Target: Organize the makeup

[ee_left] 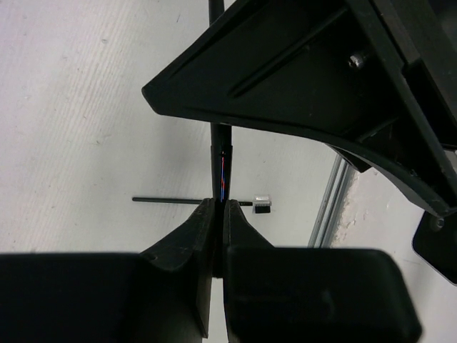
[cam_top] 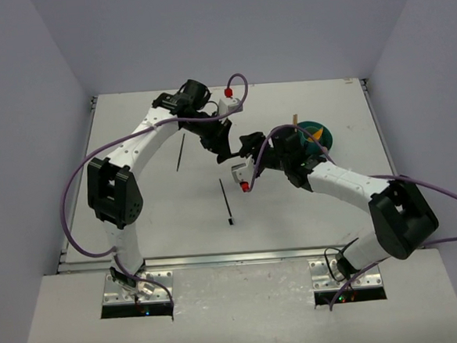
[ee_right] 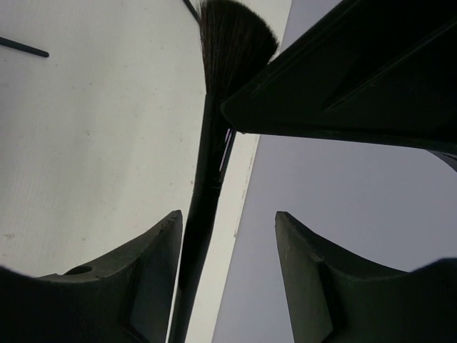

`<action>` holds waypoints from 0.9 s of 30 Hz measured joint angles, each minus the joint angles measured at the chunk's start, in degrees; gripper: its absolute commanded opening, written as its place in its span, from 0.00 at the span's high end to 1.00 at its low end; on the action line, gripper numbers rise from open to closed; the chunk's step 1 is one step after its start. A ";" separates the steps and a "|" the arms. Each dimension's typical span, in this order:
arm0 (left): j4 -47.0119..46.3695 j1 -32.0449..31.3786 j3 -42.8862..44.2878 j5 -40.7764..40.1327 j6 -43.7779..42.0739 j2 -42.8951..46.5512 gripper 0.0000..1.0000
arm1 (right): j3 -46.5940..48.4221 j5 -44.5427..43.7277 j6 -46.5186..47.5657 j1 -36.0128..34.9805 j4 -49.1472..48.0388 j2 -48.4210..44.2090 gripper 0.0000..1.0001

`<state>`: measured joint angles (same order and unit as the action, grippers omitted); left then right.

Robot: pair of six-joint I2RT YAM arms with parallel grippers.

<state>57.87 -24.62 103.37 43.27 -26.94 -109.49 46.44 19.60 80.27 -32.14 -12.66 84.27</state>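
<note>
Pale walls close the white table [cam_top: 161,223] on three sides. Open surface spreads left of the teal container [cam_top: 321,137], where a near thin brush [cam_top: 226,201] and a far thin brush [cam_top: 180,153] lie apart. Just left of that container, the left gripper [ee_left: 220,205] pinches a bristled brush [ee_right: 208,157]. The right gripper [ee_right: 228,221] stands wide around its handle, seemingly not touching it.

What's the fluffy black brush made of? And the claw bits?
The long black makeup brush: its tip looks like soft dark hair or fibre, fine strands fanning out. Its handle looks glossy, a bright streak runs along it; plastic or painted wood, I cannot tell. The right claw's fingers look like hard black plastic: dull, moulded curves.
</note>
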 measured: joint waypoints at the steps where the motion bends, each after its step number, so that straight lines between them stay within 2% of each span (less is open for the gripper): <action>1: 0.00 0.00 0.00 -0.04 0.00 0.00 1.00 | 0.11 0.32 -0.30 -0.02 0.46 0.17 0.43; 5: -0.04 -0.02 0.00 -0.05 0.00 0.00 1.00 | 0.26 1.33 -1.39 -0.24 1.60 0.26 0.49; 8: -0.07 -0.02 0.00 -0.01 0.03 0.00 1.00 | 0.30 1.56 -2.57 -0.27 1.16 0.60 0.66; 11: -0.15 -0.04 0.00 0.05 0.13 0.00 1.00 | 0.30 1.34 -4.54 -0.31 -0.22 1.69 0.90; 13: -0.23 -0.04 -0.02 0.03 0.24 0.00 1.00 | 0.49 1.17 -5.99 -0.31 -1.48 2.72 1.00; 17: -0.84 0.12 -0.18 -1.03 0.22 0.00 1.00 | 1.40 1.27 -8.63 -0.31 -2.88 4.62 1.00; 20: -1.13 0.20 -0.20 -1.36 0.21 0.00 0.77 | 1.42 1.16 -10.81 -0.31 -3.82 5.07 1.00; 22: -1.45 0.20 -0.20 -1.32 0.40 0.00 0.10 | 1.44 0.82 -12.84 -0.31 -4.02 5.09 1.00; 23: -1.68 0.18 -0.18 -1.24 0.61 0.00 0.00 | 1.44 0.57 -14.08 -0.26 -4.09 5.11 1.00; 27: -2.97 0.25 0.68 -2.53 3.28 0.00 0.00 | 1.44 1.50 -21.25 0.91 -4.74 5.13 1.00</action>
<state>54.90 -24.37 104.05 40.74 -23.66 -109.49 47.88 21.10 59.01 -31.23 -17.40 89.41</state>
